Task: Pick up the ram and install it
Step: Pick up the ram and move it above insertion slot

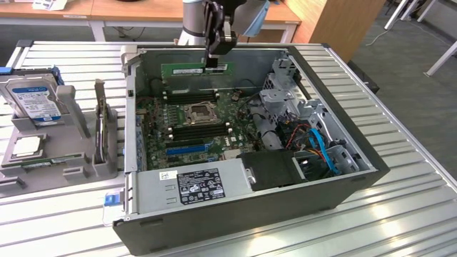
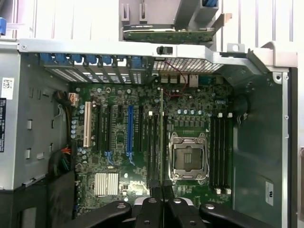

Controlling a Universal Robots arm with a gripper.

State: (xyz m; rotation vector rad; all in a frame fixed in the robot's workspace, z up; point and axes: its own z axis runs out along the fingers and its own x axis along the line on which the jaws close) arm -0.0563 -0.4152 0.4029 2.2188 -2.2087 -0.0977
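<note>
The ram [image 1: 182, 70] is a long green stick with a small white label. It hangs level above the far side of the open computer case [image 1: 286, 214], with my gripper [image 1: 213, 65] shut on its upper edge. In the wrist view the ram [image 2: 162, 142] shows edge-on as a thin line running out from between my black fingertips [image 2: 151, 202], over the motherboard [image 2: 190, 102]. It lies between the black memory slots [image 2: 153, 147] and the empty CPU socket [image 2: 188, 159]. More black slots [image 2: 218, 152] lie on the socket's other side.
A grey fixture [image 1: 61, 166] on the exterior view's left holds a blue-labelled hard drive [image 1: 32, 99] and a processor [image 1: 27, 145]. Inside the case are the power supply [image 1: 192, 184], a drive cage [image 1: 286, 101] and blue and orange cables [image 1: 318, 144]. The case stands on a ribbed metal table [image 1: 414, 203].
</note>
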